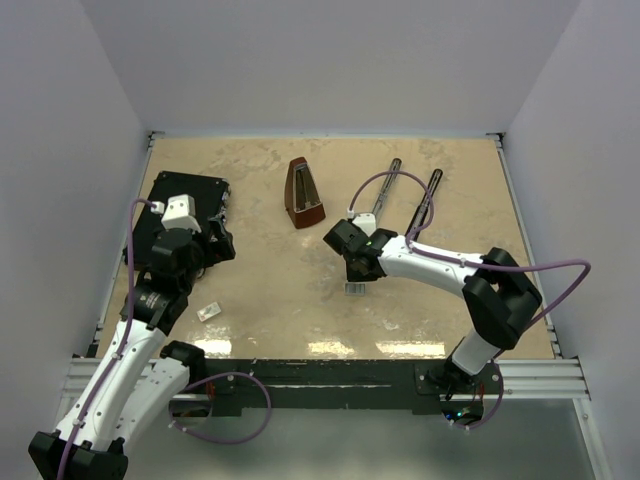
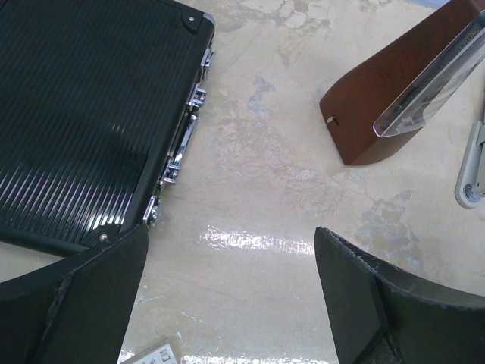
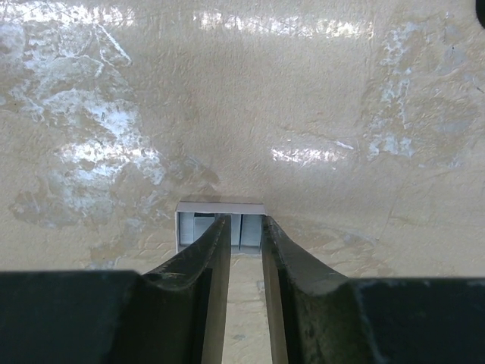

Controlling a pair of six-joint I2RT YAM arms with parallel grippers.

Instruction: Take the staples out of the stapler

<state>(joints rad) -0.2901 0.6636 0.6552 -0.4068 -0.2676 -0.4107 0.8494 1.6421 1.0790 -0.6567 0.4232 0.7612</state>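
The stapler lies opened out as two long thin dark bars, one (image 1: 385, 185) beside the other (image 1: 425, 200), at the back right of the table. A grey end of it shows in the left wrist view (image 2: 473, 167). Silvery staples (image 1: 355, 289) lie in a small white tray just in front of my right gripper (image 1: 356, 274). In the right wrist view the staples (image 3: 248, 230) show in the tray (image 3: 220, 207) under the fingertips. My right gripper (image 3: 246, 221) has a narrow gap with nothing in it. My left gripper (image 2: 231, 254) is wide open and empty, right of the black case.
A brown metronome (image 1: 303, 193) stands at the back middle and shows in the left wrist view (image 2: 379, 106). A flat black case (image 1: 180, 215) lies at the far left (image 2: 83, 114). A small white card (image 1: 209, 311) lies near the left arm (image 2: 151, 355).
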